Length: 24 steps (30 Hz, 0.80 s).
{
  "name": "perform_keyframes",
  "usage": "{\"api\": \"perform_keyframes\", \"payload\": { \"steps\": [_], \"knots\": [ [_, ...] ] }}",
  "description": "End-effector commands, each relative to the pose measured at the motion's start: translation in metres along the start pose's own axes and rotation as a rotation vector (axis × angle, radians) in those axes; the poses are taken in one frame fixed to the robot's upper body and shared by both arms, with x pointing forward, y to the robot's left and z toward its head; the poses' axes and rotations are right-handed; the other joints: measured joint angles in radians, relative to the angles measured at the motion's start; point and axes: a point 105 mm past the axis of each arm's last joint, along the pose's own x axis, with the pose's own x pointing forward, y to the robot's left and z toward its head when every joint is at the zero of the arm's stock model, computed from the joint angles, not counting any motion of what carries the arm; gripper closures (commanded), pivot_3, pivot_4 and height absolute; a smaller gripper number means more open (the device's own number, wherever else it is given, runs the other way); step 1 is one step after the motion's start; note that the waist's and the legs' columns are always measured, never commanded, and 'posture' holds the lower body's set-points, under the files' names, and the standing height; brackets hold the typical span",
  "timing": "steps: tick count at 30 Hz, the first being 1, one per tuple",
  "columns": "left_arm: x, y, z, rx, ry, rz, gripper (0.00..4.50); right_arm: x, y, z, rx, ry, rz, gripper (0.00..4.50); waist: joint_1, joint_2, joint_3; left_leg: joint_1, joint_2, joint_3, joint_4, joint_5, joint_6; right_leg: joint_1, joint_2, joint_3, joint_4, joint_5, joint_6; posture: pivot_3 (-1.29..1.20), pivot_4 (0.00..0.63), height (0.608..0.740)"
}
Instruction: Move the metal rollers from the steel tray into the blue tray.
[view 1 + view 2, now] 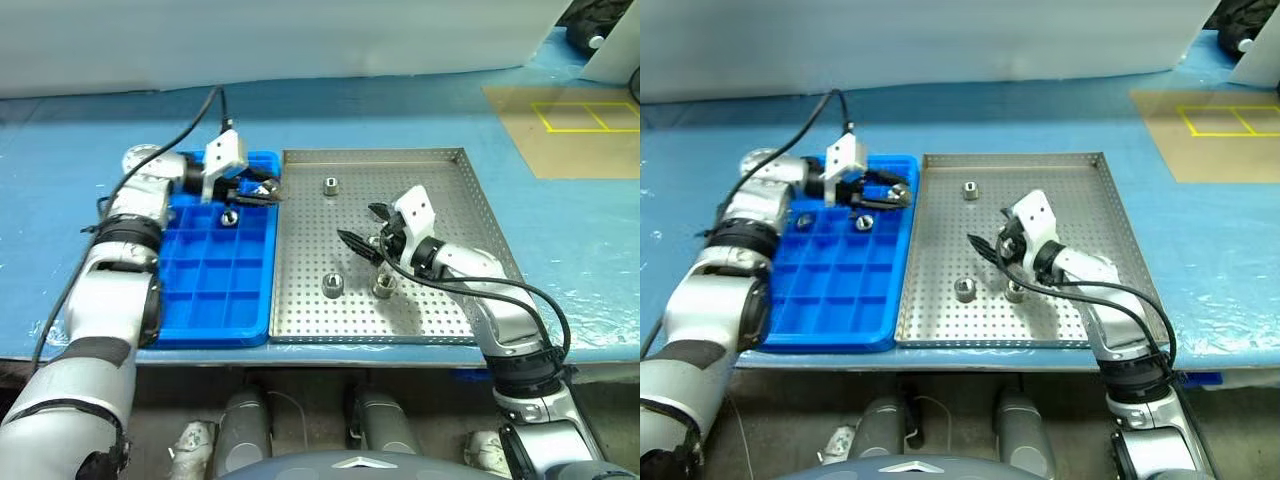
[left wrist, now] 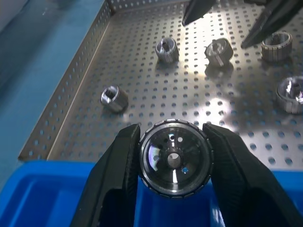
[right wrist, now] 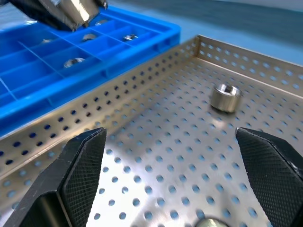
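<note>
- Bench (image 1: 560, 230): covered in blue sheeting, glossy under overhead light.
- Pale wall (image 1: 280, 40): behind the bench's far edge.
- Brown panel (image 1: 570, 130): yellow-outlined rectangles, far right corner.
- Floor below the front edge: dim.

Blue sheet (image 1: 560, 230) covers the table top, wrinkled and shiny toward the right edge. Brown cardboard-like panel (image 1: 590, 150) w/ yellow taped rectangles (image 1: 585, 117) lies at the far right corner; a white board (image 1: 612, 60) leans just beyond it, w/ a dark wheel-like object (image 1: 598, 25) behind. White wall or backdrop (image 1: 280, 40) runs along the table's far edge.
</note>
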Motion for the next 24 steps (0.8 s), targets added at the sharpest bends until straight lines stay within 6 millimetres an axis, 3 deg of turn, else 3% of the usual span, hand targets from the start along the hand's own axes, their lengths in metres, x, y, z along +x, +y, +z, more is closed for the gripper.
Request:
{"api": "perform_keyframes", "payload": {
  "steps": [1, 6, 12, 18, 24],
  "knots": [
    [-0.035, 0.001, 0.006, 0.013, -0.009, 0.132, 2.77, 0.019, 0.018, 0.026, -0.020, -0.088, 0.154, 0.00, 0.009, 0.000, 0.000, 0.000, 0.001, 0.000, 0.000, 0.001, -0.001, -0.001, 0.000, 0.000, 0.001, 0.000, 0.000, -0.04, 0.150, 0.740],
    [-0.060, -0.012, -0.002, -0.032, 0.038, 0.233, 2.77, 0.035, 0.043, 0.047, -0.025, -0.140, 0.356, 0.00, 0.061, 0.000, 0.000, -0.002, 0.002, -0.001, -0.001, 0.003, -0.006, -0.005, 0.000, -0.003, 0.004, -0.002, -0.003, 0.07, 0.150, 0.740],
    [-0.090, -0.040, -0.015, -0.115, 0.096, 0.349, 2.77, 0.055, 0.079, 0.055, -0.044, -0.137, 0.610, 0.00, 0.100, 0.000, 0.000, -0.003, 0.001, -0.001, -0.001, 0.004, -0.007, -0.005, 0.000, -0.003, 0.004, -0.002, -0.003, 0.21, 0.150, 0.740],
    [-0.095, -0.059, -0.025, -0.176, 0.124, 0.411, 2.77, 0.066, 0.089, 0.057, -0.067, -0.140, 0.689, 0.00, 0.132, -0.001, 0.000, -0.003, 0.001, -0.004, -0.002, 0.005, -0.010, -0.005, 0.000, -0.005, 0.005, -0.002, -0.003, 0.29, 0.150, 0.740],
    [-0.089, -0.063, -0.037, -0.201, 0.129, 0.474, 2.77, 0.070, 0.087, 0.054, -0.077, -0.138, 0.682, 0.00, 0.149, -0.001, 0.000, -0.003, 0.001, -0.004, -0.002, 0.006, -0.011, -0.005, 0.000, -0.005, 0.005, -0.002, -0.003, 0.30, 0.150, 0.740]
  ]
}}
